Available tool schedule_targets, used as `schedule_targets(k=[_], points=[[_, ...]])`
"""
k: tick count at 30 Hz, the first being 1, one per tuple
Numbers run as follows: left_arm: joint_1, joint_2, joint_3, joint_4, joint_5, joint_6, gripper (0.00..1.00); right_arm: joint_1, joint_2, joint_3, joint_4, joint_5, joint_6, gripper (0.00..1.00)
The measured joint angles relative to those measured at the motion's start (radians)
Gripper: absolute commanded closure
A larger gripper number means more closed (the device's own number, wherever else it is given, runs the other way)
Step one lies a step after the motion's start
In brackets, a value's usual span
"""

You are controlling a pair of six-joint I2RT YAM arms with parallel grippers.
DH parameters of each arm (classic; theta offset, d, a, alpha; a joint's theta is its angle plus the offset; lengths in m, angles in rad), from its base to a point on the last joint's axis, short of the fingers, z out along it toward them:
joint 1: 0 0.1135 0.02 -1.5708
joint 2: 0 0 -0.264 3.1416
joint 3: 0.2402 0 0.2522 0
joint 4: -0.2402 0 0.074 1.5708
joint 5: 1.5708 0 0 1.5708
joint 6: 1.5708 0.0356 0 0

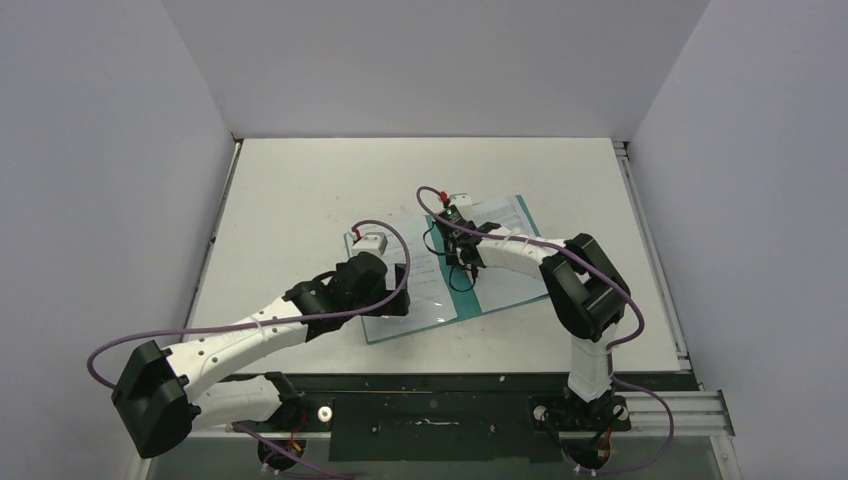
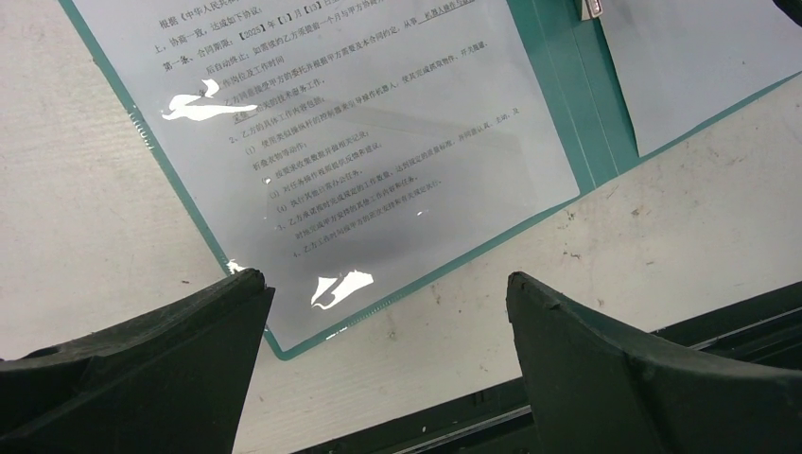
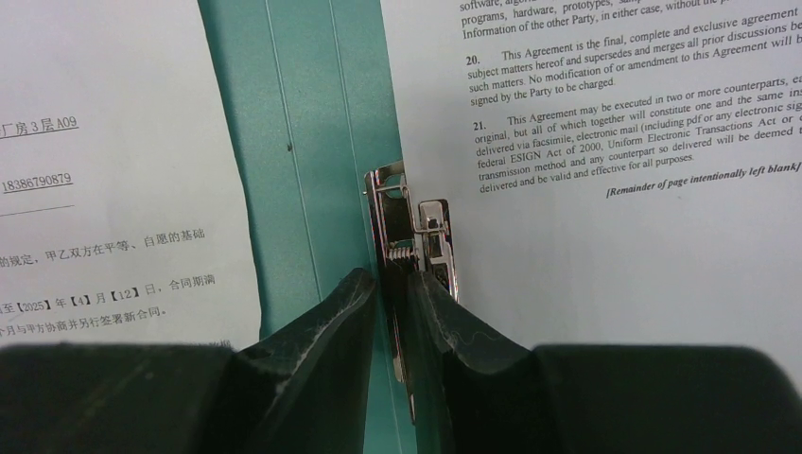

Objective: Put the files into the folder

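On the white tabletop (image 1: 300,180), the open teal card folder (image 3: 303,142) holds white printed paper sheets (image 3: 615,246) left and right, with a silver metal clip (image 3: 421,236) between them.

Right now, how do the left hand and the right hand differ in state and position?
The left hand is wide open, holding nothing; the right hand is closed on the metal clip. The left hand is over the near left corner of the folder; the right hand is at its spine. Both are black and face the open folder.
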Motion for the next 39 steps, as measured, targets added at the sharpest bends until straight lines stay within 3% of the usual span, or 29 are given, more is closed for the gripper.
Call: schedule_targets(k=[5, 22, 31, 39], points=[[0.002, -0.004, -0.006, -0.001, 0.000, -0.002, 0.04, 0.000, 0.001, -0.002, 0.005, 0.005, -0.003, 0.95], [0.026, -0.091, -0.038, -0.023, -0.029, -0.033, 0.04, 0.000, -0.048, -0.050, 0.000, 0.017, -0.014, 0.95], [0.109, -0.166, -0.124, -0.005, -0.005, -0.068, 0.04, -0.002, -0.232, -0.142, -0.032, 0.008, -0.025, 0.95], [0.228, -0.242, -0.215, 0.088, 0.114, -0.109, 0.04, -0.036, -0.417, -0.193, -0.075, -0.039, -0.025, 0.95]])
